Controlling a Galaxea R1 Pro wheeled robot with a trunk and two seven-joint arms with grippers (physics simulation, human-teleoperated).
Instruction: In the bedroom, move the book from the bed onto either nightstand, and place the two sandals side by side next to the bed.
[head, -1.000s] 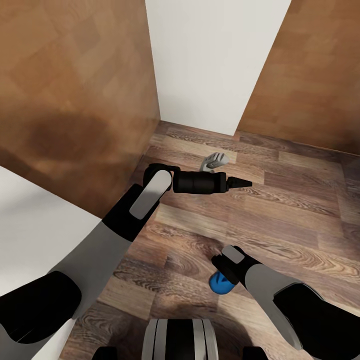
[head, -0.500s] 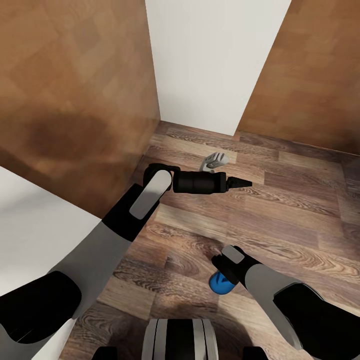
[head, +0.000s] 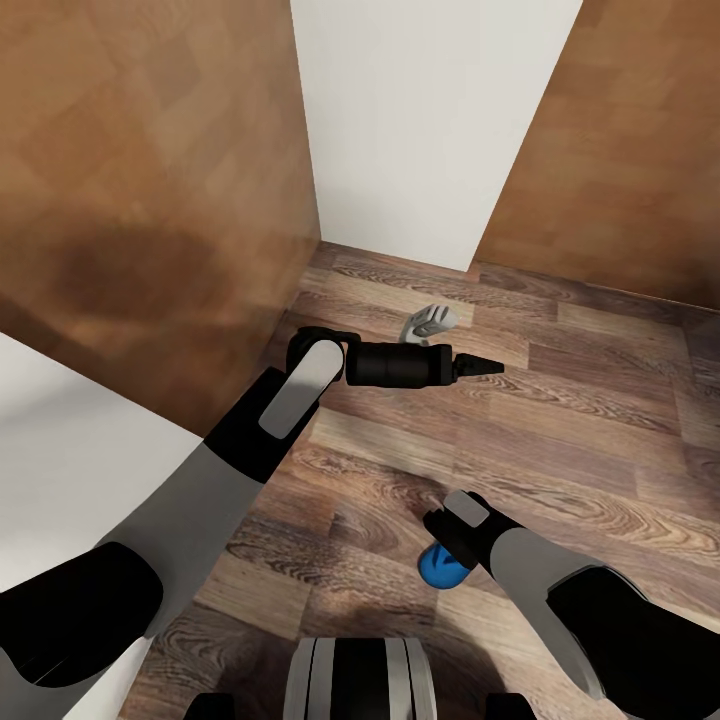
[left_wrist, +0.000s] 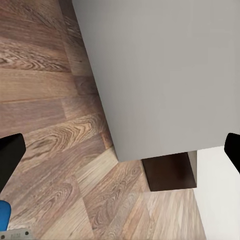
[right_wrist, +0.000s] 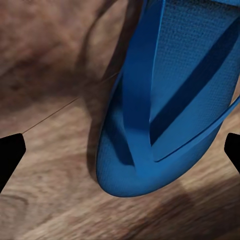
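One blue sandal (right_wrist: 170, 95) lies flat on the wood floor, straps up, directly beneath my right gripper (right_wrist: 120, 155), which is open with a fingertip on either side and is not touching it. In the head view the sandal (head: 440, 570) peeks out from under my right wrist (head: 468, 520). My left gripper (head: 480, 367) hovers over bare floor farther ahead; its wrist view shows it open (left_wrist: 120, 155) and empty, with a blue sliver of sandal (left_wrist: 3, 215) at the frame's edge. The bed's off-white mattress (head: 60, 450) is at the lower left. The book is out of view.
A tall brown wood panel (head: 150, 200) rises beside the mattress, and another (head: 620, 150) stands at the right, with a white wall (head: 430, 120) between them. A small grey-white object (head: 428, 322) lies on the floor near the wall. A dark brown block (left_wrist: 169, 172) sits at the wall's foot.
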